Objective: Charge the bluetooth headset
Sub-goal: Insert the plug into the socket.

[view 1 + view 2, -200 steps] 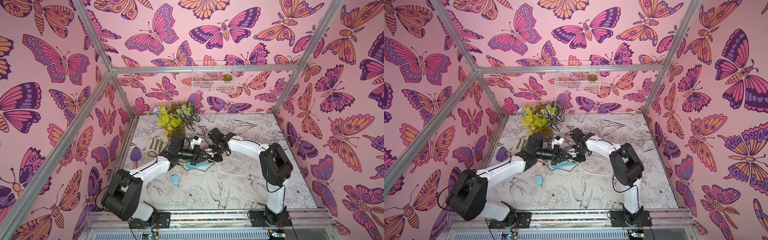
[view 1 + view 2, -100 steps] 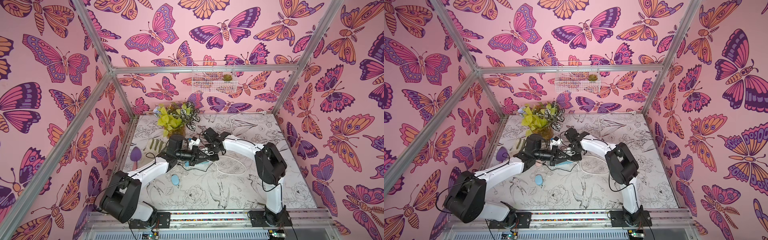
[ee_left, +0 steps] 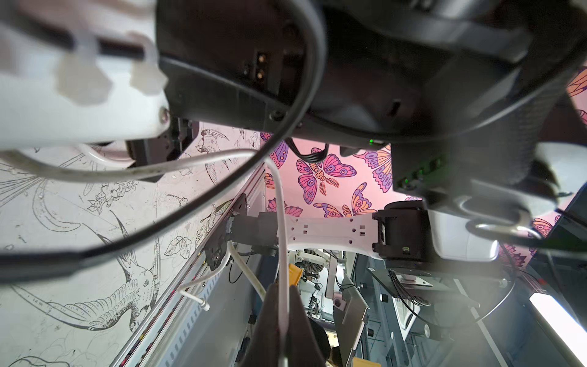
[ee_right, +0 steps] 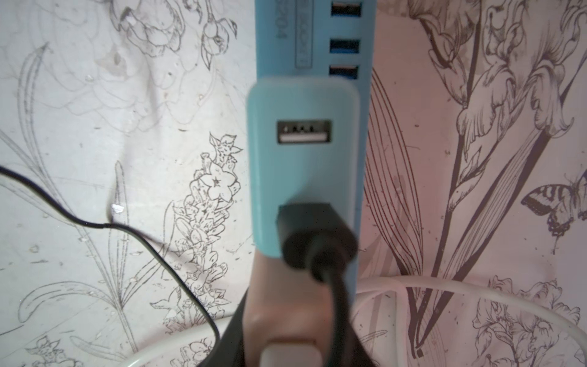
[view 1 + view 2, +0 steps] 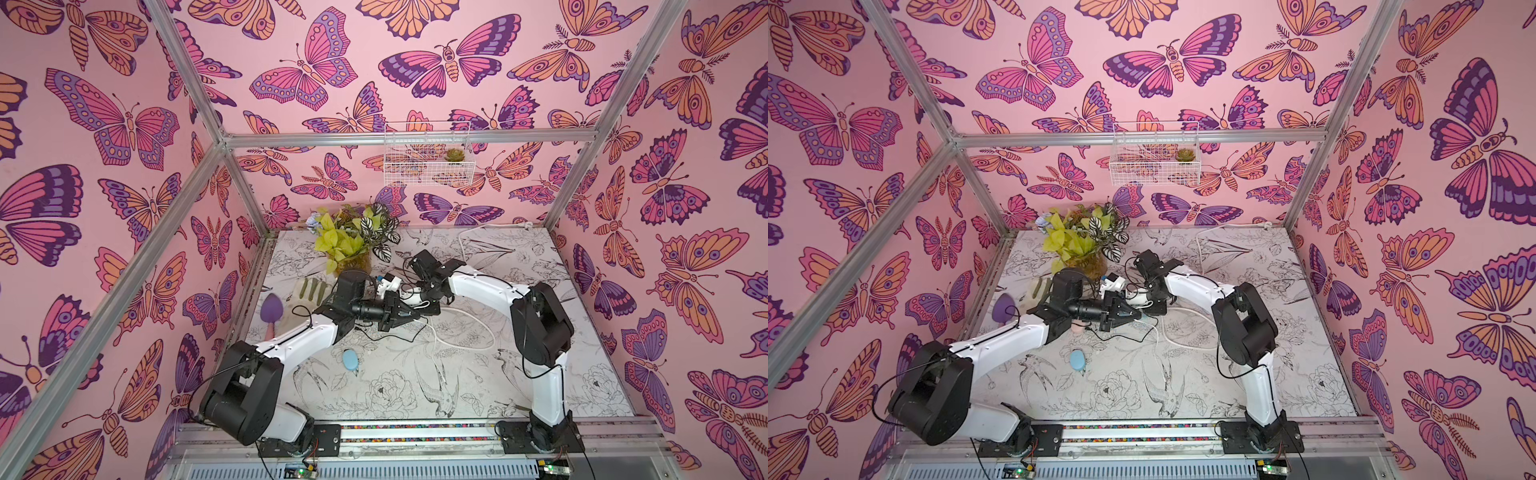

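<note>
Two grips: left gripper (image 3: 281, 297) on white cable (image 3: 280, 206), right gripper (image 4: 287, 346) on charger (image 4: 303, 165).

Walls (image 5: 124, 124) are patterned pink with purple-orange butterflies. Tabletop (image 5: 415, 386) is printed white with black line-drawn flowers and birds. USB charger (image 4: 301, 165) is coloured light blue, USB plug (image 4: 305, 228) black, cable (image 3: 280, 203) white, trowel (image 5: 272, 305) purple.
</note>
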Action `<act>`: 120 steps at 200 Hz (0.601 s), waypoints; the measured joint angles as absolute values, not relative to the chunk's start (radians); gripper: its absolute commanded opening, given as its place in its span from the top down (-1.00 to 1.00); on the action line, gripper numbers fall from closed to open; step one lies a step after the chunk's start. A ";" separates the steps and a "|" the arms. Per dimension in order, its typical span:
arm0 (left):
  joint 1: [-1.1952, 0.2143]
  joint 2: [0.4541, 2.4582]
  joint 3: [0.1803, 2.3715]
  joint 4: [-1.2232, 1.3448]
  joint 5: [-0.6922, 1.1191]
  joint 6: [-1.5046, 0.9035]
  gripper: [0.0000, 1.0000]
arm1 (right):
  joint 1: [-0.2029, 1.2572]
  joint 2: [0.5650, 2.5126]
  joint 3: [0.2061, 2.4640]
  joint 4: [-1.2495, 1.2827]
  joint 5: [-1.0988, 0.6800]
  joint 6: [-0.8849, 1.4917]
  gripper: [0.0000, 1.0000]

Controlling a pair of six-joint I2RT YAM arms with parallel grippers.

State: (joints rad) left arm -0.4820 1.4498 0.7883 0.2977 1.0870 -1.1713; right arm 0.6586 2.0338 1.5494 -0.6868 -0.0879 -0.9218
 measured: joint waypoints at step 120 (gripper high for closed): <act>-0.471 1.483 0.804 0.312 1.080 -1.168 0.98 | 0.579 1.877 1.384 -0.630 -0.060 -0.778 0.21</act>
